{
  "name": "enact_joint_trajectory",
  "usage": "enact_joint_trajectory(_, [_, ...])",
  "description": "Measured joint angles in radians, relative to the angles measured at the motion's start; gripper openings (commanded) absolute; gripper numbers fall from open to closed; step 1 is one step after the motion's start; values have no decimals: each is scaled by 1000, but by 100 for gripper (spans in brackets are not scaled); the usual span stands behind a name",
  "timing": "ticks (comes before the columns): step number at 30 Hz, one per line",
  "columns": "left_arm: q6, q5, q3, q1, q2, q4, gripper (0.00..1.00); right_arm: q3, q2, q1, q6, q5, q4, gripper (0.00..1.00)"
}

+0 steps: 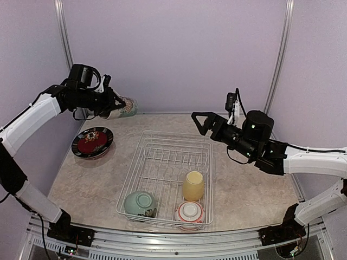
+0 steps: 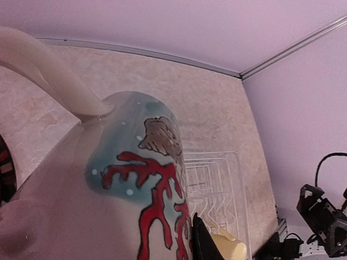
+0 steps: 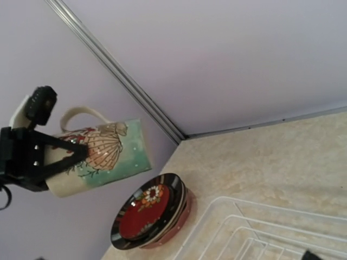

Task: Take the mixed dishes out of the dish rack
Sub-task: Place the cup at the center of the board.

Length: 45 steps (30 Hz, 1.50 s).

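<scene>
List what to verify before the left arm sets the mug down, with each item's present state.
1. Grip on the mug: ok, the left gripper is shut on its body.
2. Mug upright: not ok, it hangs in the air tilted nearly sideways.
3. Landing spot: ok, bare table shows beside the stacked plates.
4. Path clear of the right gripper: ok, it is open near the far right corner of the dish rack, well apart from the mug.
5. Rack emptied: not ok, the yellow cup, pale-green bowl and red-and-white bowl sit inside.
</scene>
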Motion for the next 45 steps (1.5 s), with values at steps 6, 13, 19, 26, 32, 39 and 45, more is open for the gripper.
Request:
enact_joint_trajectory(6, [90,-290,171,-53,135,-246,0,17,2,0,-13,0,-30,100])
enact_joint_trajectory(13, [144,-433,214,-101,294,-411,0,18,3,0,-13,0,-46,100])
enact_joint_trajectory(19, [166,-466,261,-121,369,-480,0,18,3,0,-12,1,-50,100])
enact_joint_trajectory(26, [187,-498,288,-126,448,-489,0,18,5,0,-9,0,-50,100])
enact_joint_trajectory(32, [188,-506,288,-127,510,-490,4,18,19,0,-6,-4,-48,100])
enact_joint_trajectory(39, [188,-505,293,-127,534,-497,6,18,34,0,3,-12,-46,100])
enact_joint_trajectory(45, [188,-505,302,-126,555,-508,7,18,38,0,8,-19,-45,100])
